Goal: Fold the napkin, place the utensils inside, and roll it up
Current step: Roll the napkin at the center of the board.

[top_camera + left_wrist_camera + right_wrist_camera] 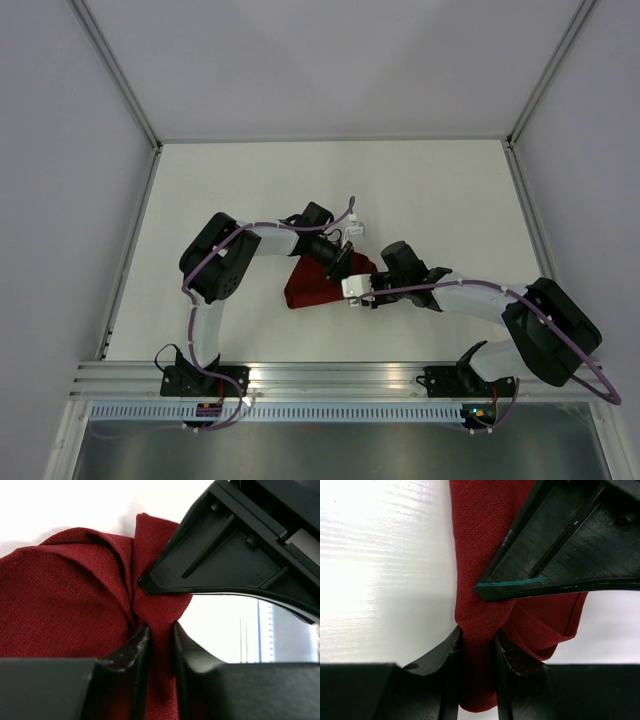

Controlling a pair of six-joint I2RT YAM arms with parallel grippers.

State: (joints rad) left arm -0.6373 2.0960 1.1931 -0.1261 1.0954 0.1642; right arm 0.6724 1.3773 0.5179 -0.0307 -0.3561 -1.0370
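Observation:
The maroon napkin [305, 288] lies bunched in a small heap near the middle of the white table [420, 190]. My left gripper [345, 262] is at its upper right edge, and in the left wrist view [161, 635] it is shut on a gathered fold of the napkin [65, 595]. My right gripper [368, 288] is just beside it, and in the right wrist view [477, 642] it is closing on another fold of the napkin [480, 540]. The two grippers are almost touching. No utensils show clearly. A thin teal strip [515, 584] runs along the edge of a right gripper finger; I cannot tell what it is.
A metal rail [330, 375] runs along the table's near edge by the arm bases. Grey walls with metal posts [120, 80] close in the left, right and far sides.

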